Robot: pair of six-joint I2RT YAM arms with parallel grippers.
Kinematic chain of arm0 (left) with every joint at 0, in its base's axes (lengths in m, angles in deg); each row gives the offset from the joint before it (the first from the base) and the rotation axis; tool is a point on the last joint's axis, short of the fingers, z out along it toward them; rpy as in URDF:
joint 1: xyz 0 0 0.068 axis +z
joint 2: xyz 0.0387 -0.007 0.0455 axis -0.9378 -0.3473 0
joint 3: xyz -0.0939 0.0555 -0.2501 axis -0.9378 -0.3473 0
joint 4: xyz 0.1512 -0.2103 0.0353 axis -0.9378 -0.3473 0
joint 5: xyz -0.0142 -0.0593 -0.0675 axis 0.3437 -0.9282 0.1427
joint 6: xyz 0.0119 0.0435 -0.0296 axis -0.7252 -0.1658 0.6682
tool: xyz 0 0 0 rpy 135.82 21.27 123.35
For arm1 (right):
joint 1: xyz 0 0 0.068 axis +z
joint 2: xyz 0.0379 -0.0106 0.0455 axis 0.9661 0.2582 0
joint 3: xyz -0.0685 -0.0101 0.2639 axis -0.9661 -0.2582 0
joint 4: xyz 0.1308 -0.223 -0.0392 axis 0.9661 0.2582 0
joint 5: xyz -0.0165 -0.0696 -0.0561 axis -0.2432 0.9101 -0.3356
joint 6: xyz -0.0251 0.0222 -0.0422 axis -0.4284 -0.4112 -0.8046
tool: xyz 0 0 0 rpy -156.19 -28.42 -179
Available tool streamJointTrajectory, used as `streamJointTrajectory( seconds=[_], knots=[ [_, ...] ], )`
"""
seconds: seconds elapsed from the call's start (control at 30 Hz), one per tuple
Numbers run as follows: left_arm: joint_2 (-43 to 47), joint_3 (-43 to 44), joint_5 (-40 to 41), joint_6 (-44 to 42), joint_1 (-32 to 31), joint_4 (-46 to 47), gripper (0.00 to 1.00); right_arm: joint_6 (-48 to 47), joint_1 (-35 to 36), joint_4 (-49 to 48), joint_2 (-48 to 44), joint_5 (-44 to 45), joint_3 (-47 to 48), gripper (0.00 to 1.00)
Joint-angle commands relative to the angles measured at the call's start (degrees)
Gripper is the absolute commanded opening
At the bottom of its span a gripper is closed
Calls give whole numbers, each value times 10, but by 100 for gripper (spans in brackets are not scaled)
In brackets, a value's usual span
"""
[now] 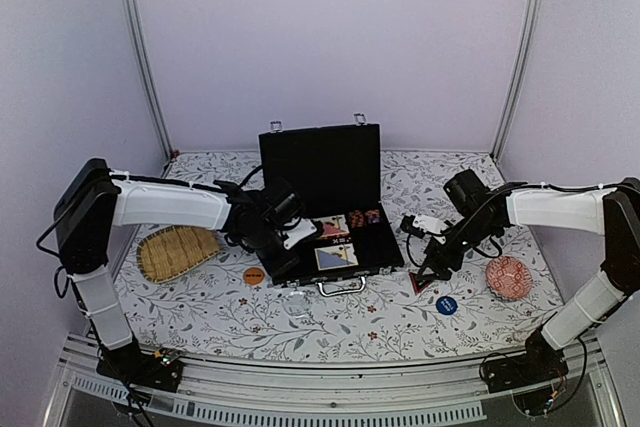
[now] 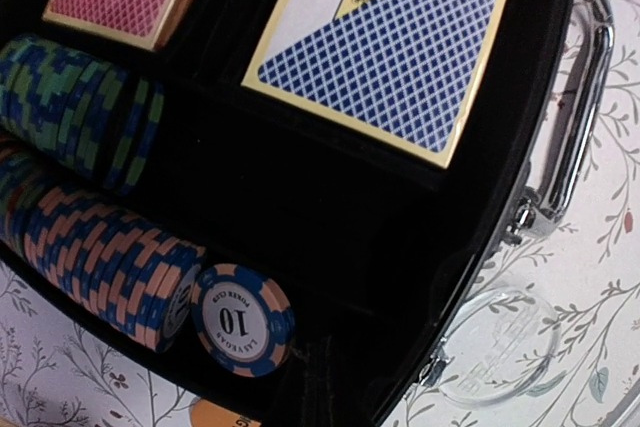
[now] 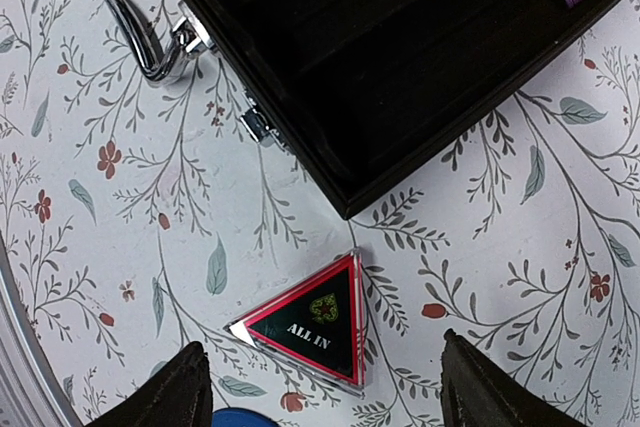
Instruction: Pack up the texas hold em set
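My right tool (image 3: 325,392), fingers apart, straddles the ALL IN triangle marker (image 3: 310,322). It lies flat on the table (image 3: 150,197) directly below me, toward the near edge, just off the case's (image 3: 400,57) near-right corner. Left tool (image 1: 290,232) farther off, over the case; cannot tell its spread.

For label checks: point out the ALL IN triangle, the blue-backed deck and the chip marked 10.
ALL IN triangle (image 3: 312,324): right wrist view, its black centre face.
blue-backed deck (image 2: 400,57): left wrist view, the blue lattice back.
chip marked 10 (image 2: 238,321): left wrist view, its white middle label.
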Motion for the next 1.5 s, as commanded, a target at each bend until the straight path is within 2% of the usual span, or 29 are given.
streamJointTrajectory(
  seconds=[0.0, 0.17, 0.73, 1.07, 1.3, 1.47],
  knots=[
    [-18, 19, -5, -18, -1, -8, 0, 2, -1, -14, 2, -13, -5, 79],
    [-32, 20, -2, -35, -3, -16, 0, 2, -1, -14, 7, -17, -6, 78],
    [-60, 59, 118, -51, 3, -9, 0, 0, -1, -15, 18, -18, -4, 78],
    [-75, 88, 104, -57, 12, -28, 0, -1, -1, -10, 20, -24, -5, 78],
    [-30, 87, 54, -47, 6, -68, 0, -5, -1, 4, 13, -31, 2, 78],
    [37, 86, 35, -28, 4, -77, 10, -16, -1, 29, 1, -33, 27, 78]
  ],
)
